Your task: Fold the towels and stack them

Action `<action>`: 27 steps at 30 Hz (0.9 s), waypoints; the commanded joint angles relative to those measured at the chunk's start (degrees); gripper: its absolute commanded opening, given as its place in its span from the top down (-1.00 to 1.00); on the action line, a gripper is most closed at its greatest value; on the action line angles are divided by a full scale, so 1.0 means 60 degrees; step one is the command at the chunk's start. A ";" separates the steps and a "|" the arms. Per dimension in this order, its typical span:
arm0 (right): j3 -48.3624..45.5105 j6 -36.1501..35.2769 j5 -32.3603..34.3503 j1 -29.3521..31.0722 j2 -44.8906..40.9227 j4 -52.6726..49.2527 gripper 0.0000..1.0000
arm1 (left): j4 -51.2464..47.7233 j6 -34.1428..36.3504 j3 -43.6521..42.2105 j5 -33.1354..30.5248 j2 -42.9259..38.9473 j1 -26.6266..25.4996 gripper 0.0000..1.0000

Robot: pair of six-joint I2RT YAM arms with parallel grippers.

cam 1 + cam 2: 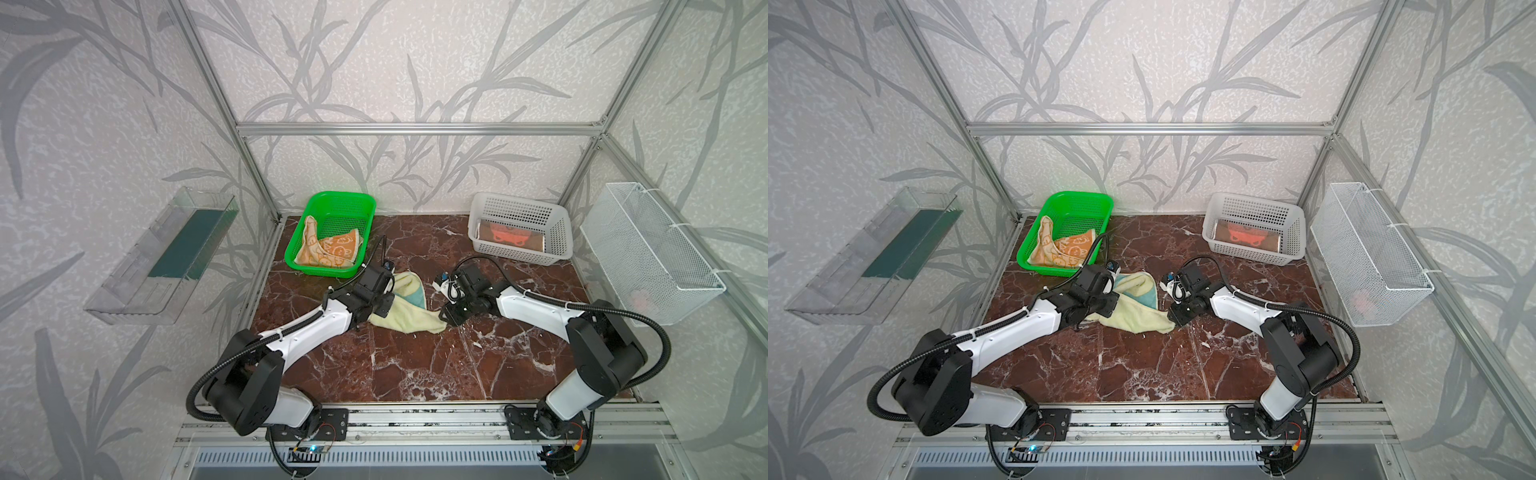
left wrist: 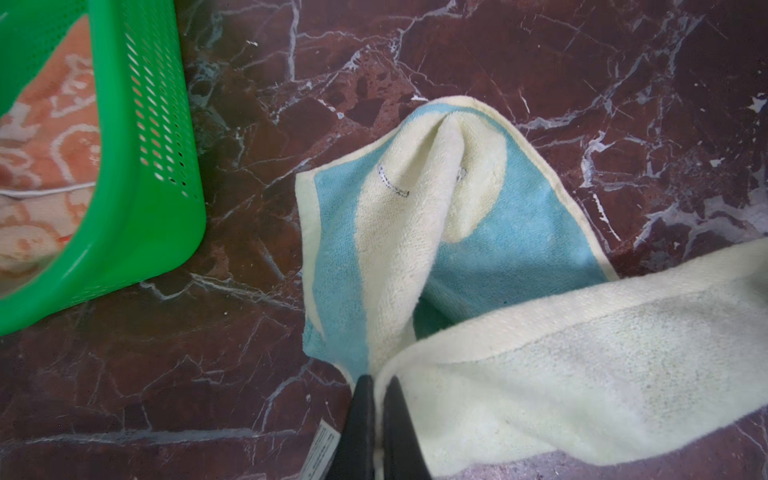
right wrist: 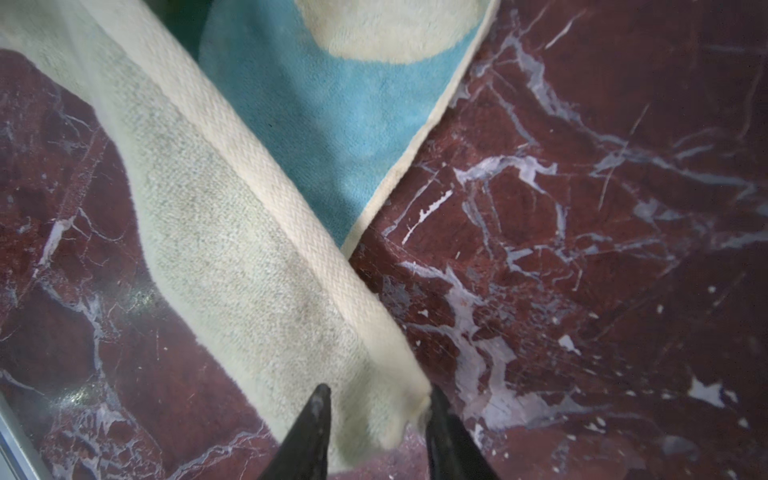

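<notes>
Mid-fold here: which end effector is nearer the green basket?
Left. The left end effector, shut on the yellow towel, sits just off the green basket at its near corner; the right end effector is across the towel, farther away.

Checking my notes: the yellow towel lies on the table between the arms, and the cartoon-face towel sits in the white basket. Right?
No: the cartoon-face towel sits in the green basket, as both top views show. The rest holds.
</notes>
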 commanded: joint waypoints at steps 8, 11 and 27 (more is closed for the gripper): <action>0.1072 -0.2585 -0.0102 -0.0030 -0.0207 -0.1027 0.14 | 0.0944 0.0159 -0.1078 -0.0695 -0.1175 -0.0024 1.00; 0.1078 -0.3476 -0.0060 -0.0082 -0.0213 -0.0797 0.12 | 0.1282 0.0338 -0.1475 -0.0657 -0.1708 -0.0013 1.00; 0.2541 -0.5663 -0.2070 -0.0366 0.1625 -0.0659 0.14 | 0.1991 0.1781 -0.1997 0.1964 -0.3433 -0.0017 1.00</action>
